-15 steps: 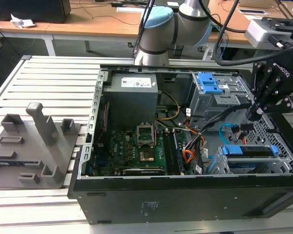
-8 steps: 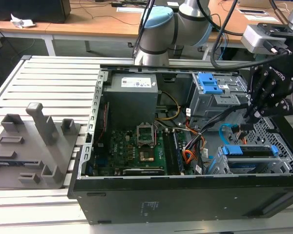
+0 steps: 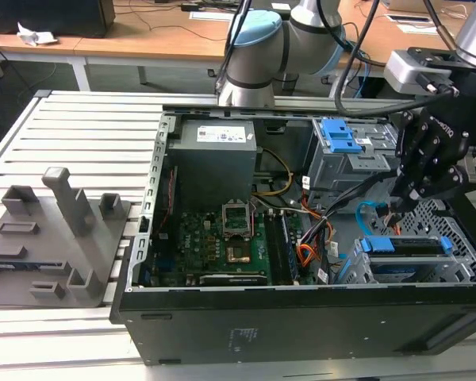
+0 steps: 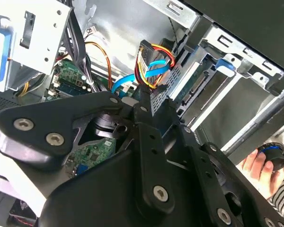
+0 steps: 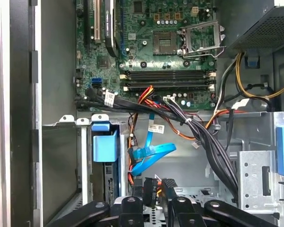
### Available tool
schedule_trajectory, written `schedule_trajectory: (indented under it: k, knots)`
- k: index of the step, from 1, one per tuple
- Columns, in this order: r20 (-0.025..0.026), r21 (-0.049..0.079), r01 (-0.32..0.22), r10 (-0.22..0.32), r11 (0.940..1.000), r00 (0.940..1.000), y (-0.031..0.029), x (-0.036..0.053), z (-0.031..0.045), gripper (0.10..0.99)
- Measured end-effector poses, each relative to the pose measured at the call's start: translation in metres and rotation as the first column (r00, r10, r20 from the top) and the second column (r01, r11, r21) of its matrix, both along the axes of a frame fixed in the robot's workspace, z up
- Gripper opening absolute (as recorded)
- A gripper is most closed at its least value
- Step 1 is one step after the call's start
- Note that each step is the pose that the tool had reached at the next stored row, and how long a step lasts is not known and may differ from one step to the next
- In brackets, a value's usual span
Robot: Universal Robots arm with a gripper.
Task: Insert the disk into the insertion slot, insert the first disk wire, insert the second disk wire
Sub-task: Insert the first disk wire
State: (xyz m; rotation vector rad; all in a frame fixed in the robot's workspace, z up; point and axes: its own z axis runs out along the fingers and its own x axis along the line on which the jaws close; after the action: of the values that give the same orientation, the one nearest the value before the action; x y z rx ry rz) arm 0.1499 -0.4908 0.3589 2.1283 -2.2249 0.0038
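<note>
We list the gripper point(image 3: 406, 190) over the drive end of the computer case point(image 3: 222, 317), at the exterior view's right, its fingers point(image 5: 131, 204) pinching the black plug of the first disk wire point(image 5: 150, 189). The second disk wire point(image 5: 149, 153) loops just beside that plug; the insertion slot point(image 3: 464, 242) lies below the gripper, with the blue-handled disk point(image 3: 404, 246) seated in it.
</note>
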Motion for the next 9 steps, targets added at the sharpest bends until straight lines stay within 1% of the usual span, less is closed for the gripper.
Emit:
schedule_trajectory:
  k: [2,3,7,8,9]
  knots:
    - [0.0,-0.003,0.005,-0.005,1.0,1.0,0.0011,-0.0001,-0.0064,0.302]
    - [0.0,-0.004,0.005,-0.005,1.0,1.0,0.0011,-0.0001,-0.0081,0.302]
    - [0.0,-0.005,0.005,-0.005,1.0,1.0,0.0011,0.0,-0.0081,0.302]
    - [0.0,-0.005,0.005,-0.005,1.0,1.0,0.0011,0.0,-0.0082,0.286]
    - [0.0,-0.005,0.005,-0.005,1.0,1.0,0.0011,-0.0001,-0.0082,0.22]
